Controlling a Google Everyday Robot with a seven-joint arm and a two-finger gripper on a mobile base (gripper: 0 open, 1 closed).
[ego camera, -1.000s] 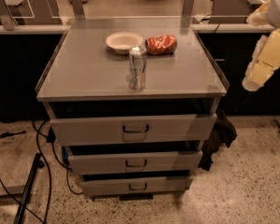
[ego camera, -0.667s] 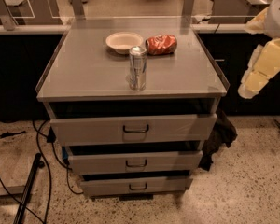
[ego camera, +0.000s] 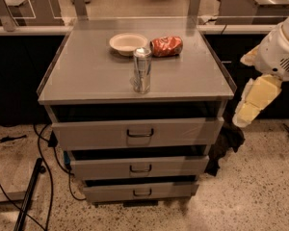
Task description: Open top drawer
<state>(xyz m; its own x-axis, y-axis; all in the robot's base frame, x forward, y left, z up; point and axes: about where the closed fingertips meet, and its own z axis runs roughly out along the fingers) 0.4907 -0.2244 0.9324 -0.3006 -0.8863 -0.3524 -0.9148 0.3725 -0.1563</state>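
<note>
The top drawer (ego camera: 96,134) is the widest grey drawer front, right under the tabletop, with a small dark loop handle (ego camera: 140,133) at its centre. A dark gap shows between its front and the tabletop. Two narrower grey drawers (ego camera: 139,167) sit below it. My gripper (ego camera: 253,102), pale yellow on a white arm (ego camera: 279,52), hangs in the air to the right of the cabinet. It is higher than the top drawer's front, off its right end and not touching it.
On the grey tabletop (ego camera: 86,76) stand a silver can (ego camera: 142,70) near the front, a white bowl (ego camera: 128,43) and a red can on its side behind it. Black cables (ego camera: 43,162) lie on the floor at left. A dark cloth (ego camera: 226,143) hangs by the cabinet's right side.
My gripper has moved down and to the left, but is still higher than the tabletop. The drawers and the tabletop objects have not moved.
</note>
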